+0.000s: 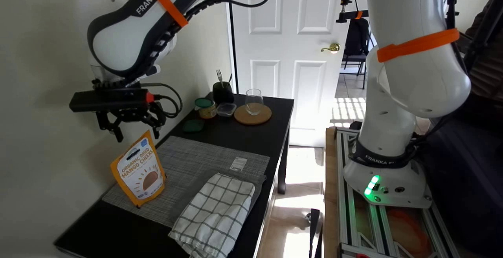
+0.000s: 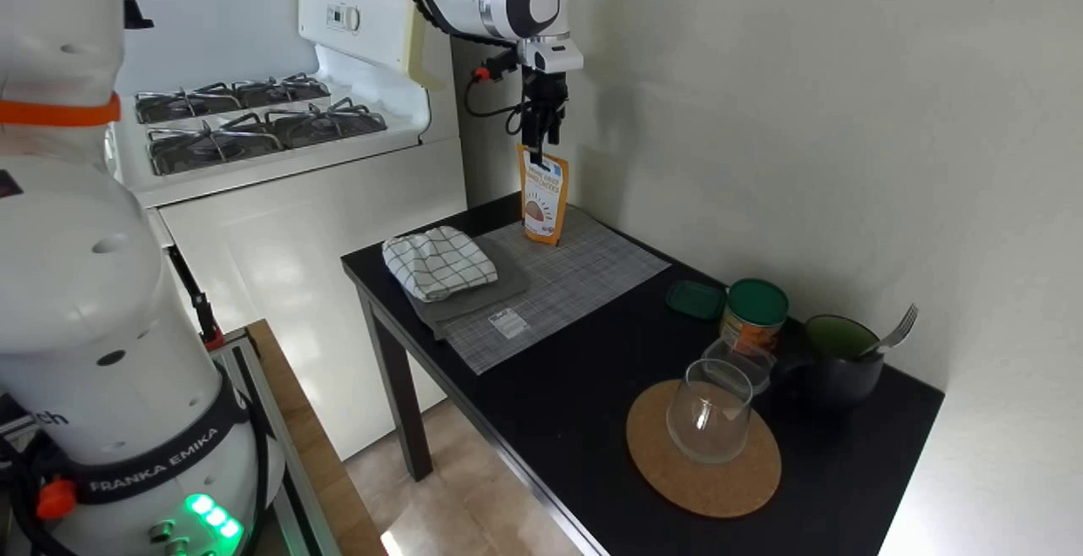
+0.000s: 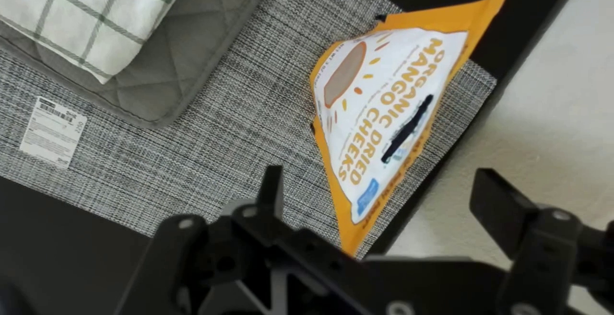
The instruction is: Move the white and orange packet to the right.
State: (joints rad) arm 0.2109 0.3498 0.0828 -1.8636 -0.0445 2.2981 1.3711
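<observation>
One white-and-orange packet (image 1: 140, 171) stood on the grey mat (image 1: 186, 156), left of the checked cloth (image 1: 218, 211) in an exterior view; our gripper (image 1: 137, 135) hung near its top, wide and empty. We judged it should straddle the thin top squarely, then pinch lightly.

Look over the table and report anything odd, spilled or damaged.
No spill shows. On the white and orange packet, a black streak runs across the front near the top, odd because it seems to hide lettering.
</observation>
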